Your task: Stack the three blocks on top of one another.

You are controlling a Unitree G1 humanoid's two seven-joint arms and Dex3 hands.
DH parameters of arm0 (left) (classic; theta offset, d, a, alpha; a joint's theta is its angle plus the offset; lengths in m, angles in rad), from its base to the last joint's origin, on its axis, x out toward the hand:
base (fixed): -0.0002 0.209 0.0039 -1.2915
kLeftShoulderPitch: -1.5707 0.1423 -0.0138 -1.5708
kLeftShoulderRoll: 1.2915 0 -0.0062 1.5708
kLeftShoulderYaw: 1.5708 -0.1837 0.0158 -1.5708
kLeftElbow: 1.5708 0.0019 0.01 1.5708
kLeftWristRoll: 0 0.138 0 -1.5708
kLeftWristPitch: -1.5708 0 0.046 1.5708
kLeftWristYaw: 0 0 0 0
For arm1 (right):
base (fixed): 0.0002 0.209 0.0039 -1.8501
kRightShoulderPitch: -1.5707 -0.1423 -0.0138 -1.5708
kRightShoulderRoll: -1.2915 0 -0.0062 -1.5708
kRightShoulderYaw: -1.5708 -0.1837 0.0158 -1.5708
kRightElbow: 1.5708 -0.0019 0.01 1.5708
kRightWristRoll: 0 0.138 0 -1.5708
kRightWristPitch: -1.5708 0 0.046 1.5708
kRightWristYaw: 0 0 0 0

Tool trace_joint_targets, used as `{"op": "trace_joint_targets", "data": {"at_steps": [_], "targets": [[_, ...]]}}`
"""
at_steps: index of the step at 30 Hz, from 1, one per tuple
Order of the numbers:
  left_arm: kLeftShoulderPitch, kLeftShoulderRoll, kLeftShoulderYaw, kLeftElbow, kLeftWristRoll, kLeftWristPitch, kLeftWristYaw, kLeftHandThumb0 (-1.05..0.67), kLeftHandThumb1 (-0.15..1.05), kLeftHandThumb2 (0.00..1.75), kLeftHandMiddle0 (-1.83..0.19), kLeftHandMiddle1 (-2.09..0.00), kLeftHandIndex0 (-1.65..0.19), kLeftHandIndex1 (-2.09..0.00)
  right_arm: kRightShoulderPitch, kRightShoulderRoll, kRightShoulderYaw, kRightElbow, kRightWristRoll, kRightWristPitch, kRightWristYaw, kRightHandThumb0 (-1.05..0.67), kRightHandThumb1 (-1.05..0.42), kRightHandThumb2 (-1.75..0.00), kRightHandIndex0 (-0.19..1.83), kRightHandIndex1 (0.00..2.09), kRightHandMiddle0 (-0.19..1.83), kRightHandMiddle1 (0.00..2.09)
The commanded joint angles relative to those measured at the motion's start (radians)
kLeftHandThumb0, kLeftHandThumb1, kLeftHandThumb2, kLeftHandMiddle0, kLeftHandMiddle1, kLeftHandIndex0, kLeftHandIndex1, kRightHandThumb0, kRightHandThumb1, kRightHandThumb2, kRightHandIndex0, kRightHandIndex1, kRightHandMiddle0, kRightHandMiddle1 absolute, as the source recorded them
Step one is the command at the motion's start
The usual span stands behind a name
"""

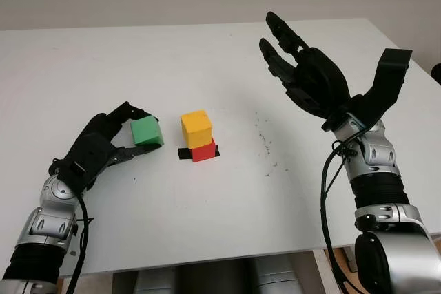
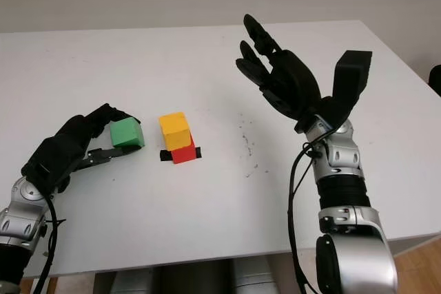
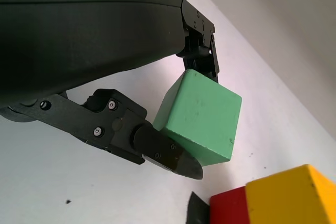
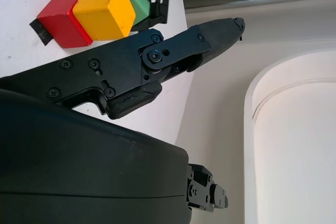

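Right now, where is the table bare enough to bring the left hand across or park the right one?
Bare table runs along the near edge, below the yellow block on the red block, and across the far side. It is crowded between the green block, held by the left hand, and that stack. The open right hand is raised above bare tabletop.

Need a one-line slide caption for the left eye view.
Left hand grasps the green cube beside the yellow-on-red stack; right hand open above table.
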Motion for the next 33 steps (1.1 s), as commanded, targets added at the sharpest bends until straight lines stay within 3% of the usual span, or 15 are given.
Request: {"op": "trace_joint_targets", "data": {"at_steps": [1,13,19,33], "targets": [[0.002,-0.003,0.021,-0.059,-0.012,0.015,0.003,-0.31,0.98,0.06,-0.12,-0.05,-0.27,-1.74,-0.004,-0.006,0.003,-0.028,-0.006,0.003,-0.004,-0.78,-0.98,-0.05,-0.19,0.0,-0.14,0.05],[-0.009,0.021,0.031,-0.33,-0.006,0.234,-0.049,-0.32,0.98,0.05,-0.08,-0.04,-0.28,-1.67,0.008,0.009,0.012,-0.029,-0.003,-0.008,-0.006,-0.74,-0.98,-0.05,-0.19,0.0,-0.13,0.05],[-0.057,0.046,0.038,-0.396,0.013,0.335,-0.081,-0.31,0.97,0.05,-0.08,-0.05,-0.3,-1.67,0.019,0.02,0.019,-0.045,-0.006,0.021,-0.032,-0.74,-0.96,-0.05,-0.19,0.0,-0.1,0.07],[-0.175,-0.028,0.057,-0.564,-0.031,0.677,-0.047,-0.35,0.96,0.06,-0.21,-0.08,-0.37,-1.64,0.015,0.055,0.042,-0.014,-0.028,0.008,-0.047,-0.78,-0.97,-0.06,-0.19,0.0,-0.1,0.06]]}}
